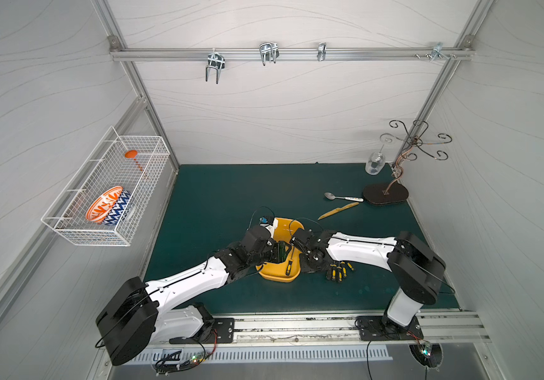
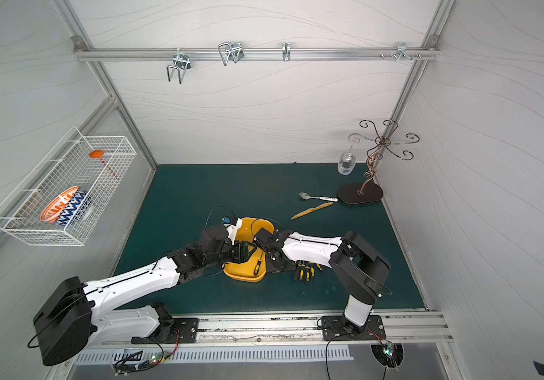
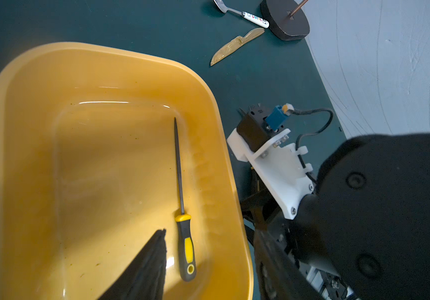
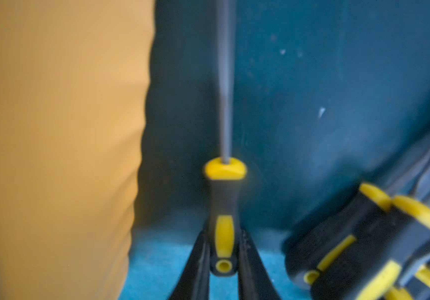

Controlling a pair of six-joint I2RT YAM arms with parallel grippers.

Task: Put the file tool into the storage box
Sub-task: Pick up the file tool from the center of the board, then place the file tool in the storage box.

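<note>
The yellow storage box [image 1: 277, 278] [image 2: 244, 278] [image 3: 104, 57] sits mid-mat between both arms. One file tool [image 3: 182, 194] [image 1: 289, 263] with a black-and-yellow handle lies flat inside it. My left gripper [image 3: 208, 233] is open and hovers above the inside of the box. In the right wrist view, my right gripper [image 4: 224, 249] is shut on the handle of another file tool [image 4: 224, 202] over the mat, just outside the box wall [image 4: 52, 130]. Several more files [image 4: 377, 246] [image 1: 338, 271] lie in a pile beside it.
A spoon [image 1: 343, 197] and a yellow knife [image 1: 338, 210] lie behind the box on the right. A dark stand base [image 1: 385, 194] and an upturned glass [image 1: 375, 163] occupy the back right corner. A white wire basket [image 1: 106, 190] with a bowl hangs on the left wall.
</note>
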